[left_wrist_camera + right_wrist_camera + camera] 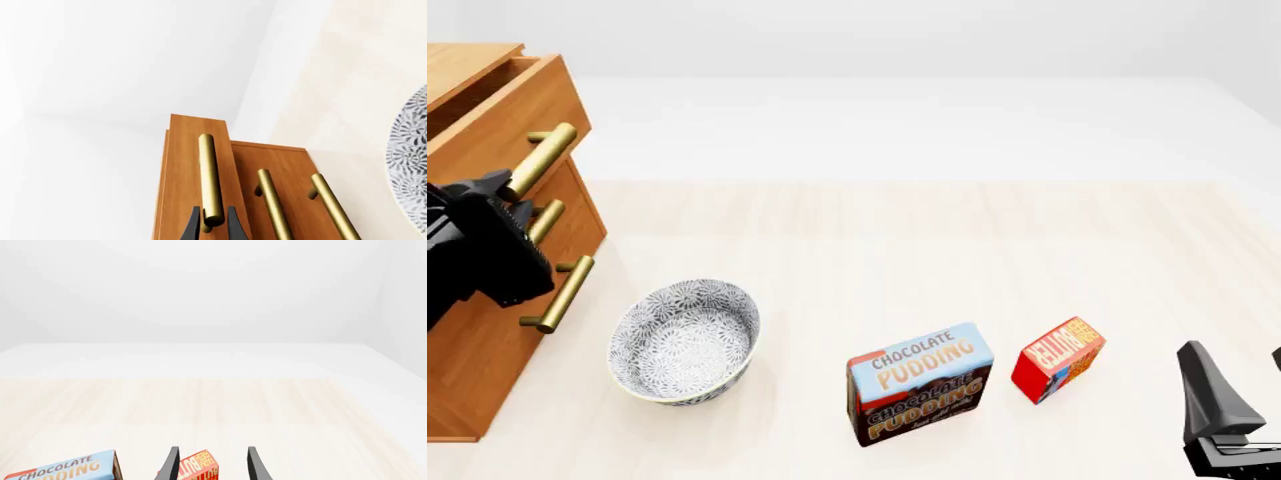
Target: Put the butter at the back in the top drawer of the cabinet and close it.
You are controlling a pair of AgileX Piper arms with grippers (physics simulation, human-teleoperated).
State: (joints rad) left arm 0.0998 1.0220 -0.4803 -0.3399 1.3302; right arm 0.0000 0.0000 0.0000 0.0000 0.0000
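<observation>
Your left gripper [213, 227] pinches the top drawer's handle [209, 177], drawer [501, 100] pulled partly out to make room, while your right gripper [212, 465] waits wide open off to the right of the butter [1058, 359], which sits on the table beside the pudding [920, 383].

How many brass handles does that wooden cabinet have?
3, one per drawer. The top handle sits on the pulled-out top drawer, between the left gripper's fingers; the middle handle and bottom handle are below it.
</observation>
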